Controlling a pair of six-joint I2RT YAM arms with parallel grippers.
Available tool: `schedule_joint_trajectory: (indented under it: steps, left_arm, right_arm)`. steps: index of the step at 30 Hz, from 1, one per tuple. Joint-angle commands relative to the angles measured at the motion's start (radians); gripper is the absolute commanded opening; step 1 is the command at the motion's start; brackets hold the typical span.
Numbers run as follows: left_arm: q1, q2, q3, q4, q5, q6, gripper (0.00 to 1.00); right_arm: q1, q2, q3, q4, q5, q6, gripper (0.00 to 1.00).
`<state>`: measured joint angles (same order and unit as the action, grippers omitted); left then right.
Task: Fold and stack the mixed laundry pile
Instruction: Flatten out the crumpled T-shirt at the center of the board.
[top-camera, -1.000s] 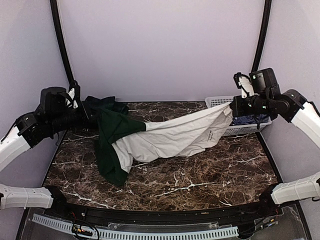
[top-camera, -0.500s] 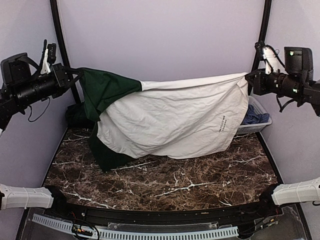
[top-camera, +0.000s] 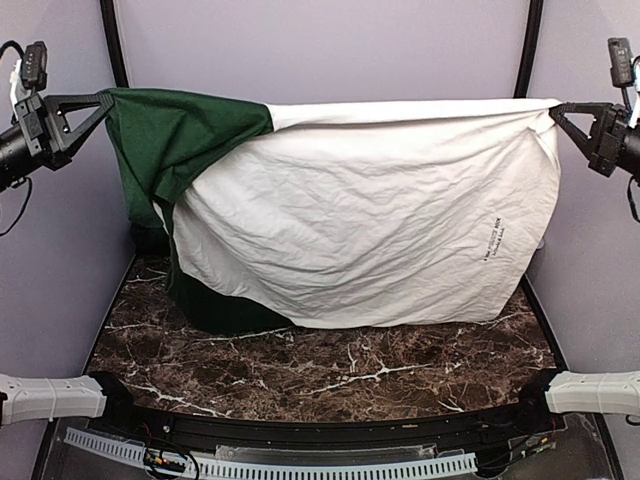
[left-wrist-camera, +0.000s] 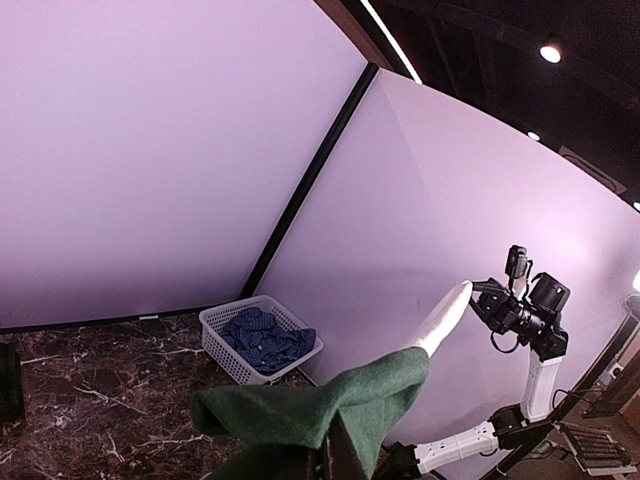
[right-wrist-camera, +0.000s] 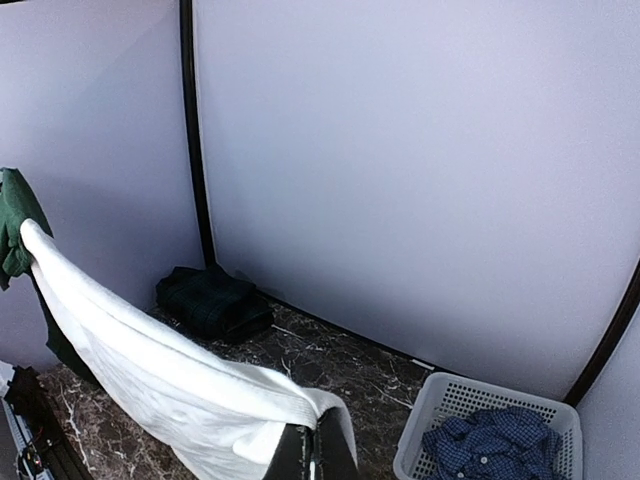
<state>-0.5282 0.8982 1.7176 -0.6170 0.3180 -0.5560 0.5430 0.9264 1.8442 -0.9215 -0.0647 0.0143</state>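
Room first: dark brown marble worktop with white veins, boxed in by pale lilac walls, with a black post in each back corner.

The left pincer is way up at the left edge of the overhead view, clenched on the dark green corner of the white garment. From there the cloth runs as one taut top edge across the whole width to the right pincer, which is clamped on the white corner at about the same height. So it hangs between them like a curtain. The green part is on the left, and the white body fills the middle and right, with a small line of dark print near the right side. The bottom hangs low over the back of the worktop; I can't tell if the green bit touches.

From the wrist cams, a dark plaid garment sits bunched in the back left corner. A white lattice basket sits back right with the blue check shirt crumpled inside.

Count: two pincers, both gripping; three garments; one basket.
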Motion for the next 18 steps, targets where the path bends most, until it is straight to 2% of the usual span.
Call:
schedule_joint_trajectory:
  steps: [1,6,9,18]
  left_arm:
    - [0.005,0.030,0.075,-0.002,0.000,0.017,0.00]
    - [0.005,0.086,0.124,0.029,-0.108,0.043,0.00]
    - [0.006,0.136,0.153,0.047,-0.112,0.073,0.00]
    - [0.007,0.211,0.240,0.019,-0.183,0.110,0.00]
  right_arm:
    - [-0.001,0.015,0.020,0.050,-0.005,-0.025,0.00]
    - [0.000,0.061,0.004,0.141,0.087,-0.047,0.00]
    - [-0.001,0.088,-0.001,0.185,0.094,-0.050,0.00]
    - [0.000,0.171,0.026,0.187,0.155,-0.101,0.00]
